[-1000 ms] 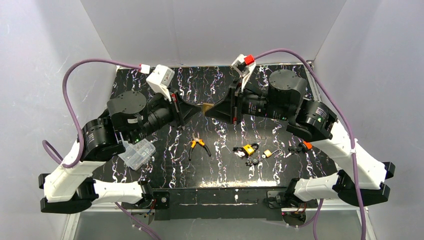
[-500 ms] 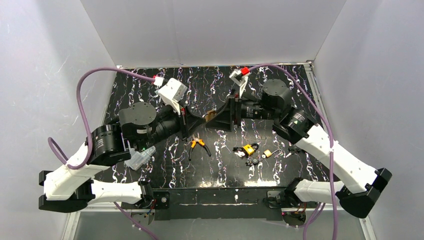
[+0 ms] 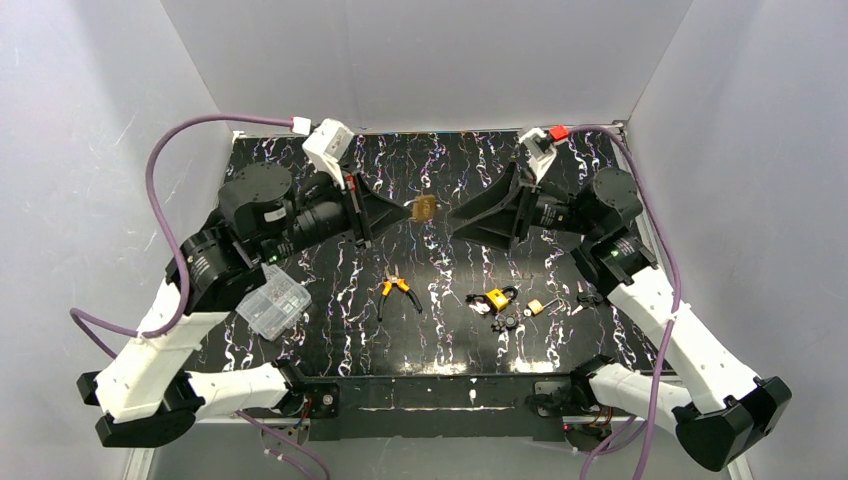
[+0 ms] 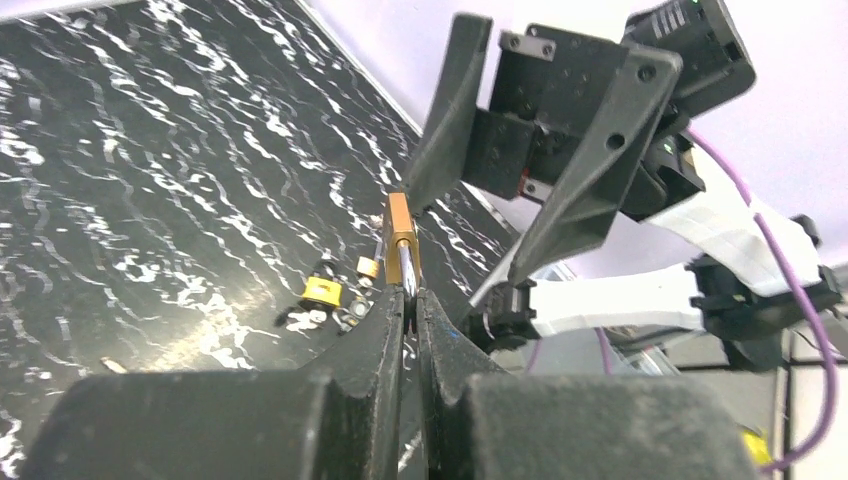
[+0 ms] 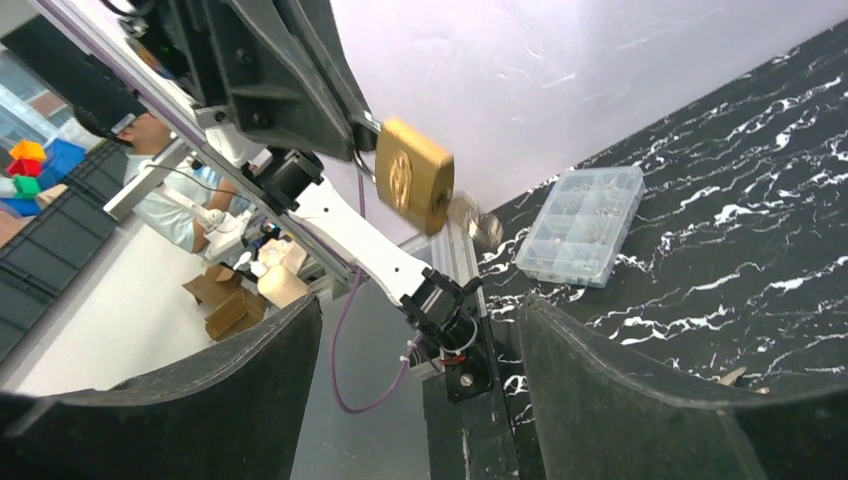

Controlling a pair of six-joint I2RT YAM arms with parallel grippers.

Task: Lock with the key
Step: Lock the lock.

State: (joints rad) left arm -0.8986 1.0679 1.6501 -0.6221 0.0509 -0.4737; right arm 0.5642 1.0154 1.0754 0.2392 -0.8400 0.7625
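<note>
While the brass padlock (image 3: pixel 424 207) hangs in mid-air, pinched by its shackle (image 4: pixel 407 265) in the left end effector (image 3: pixel 398 212), the right end effector (image 3: pixel 455 217) faces it just beyond, fingers spread and clear of it. Beneath both, on the bench (image 3: pixel 340 330), lie pliers (image 3: pixel 398 290), a yellow padlock (image 3: pixel 497 298) and a clear parts box (image 3: pixel 272 304).

A short gap of open air lies between the right tool (image 3: pixel 455 215), its fingers spread wide, and the brass padlock (image 3: pixel 424 208) pinched in the left tool (image 3: pixel 405 212). Beneath them the desk (image 3: pixel 440 160) carries pliers (image 3: pixel 397 290) and a yellow padlock (image 3: pixel 497 299) with small bits beside it. A clear box (image 3: pixel 272 304) crowds the left arm. The desk's far strip lies bare.
</note>
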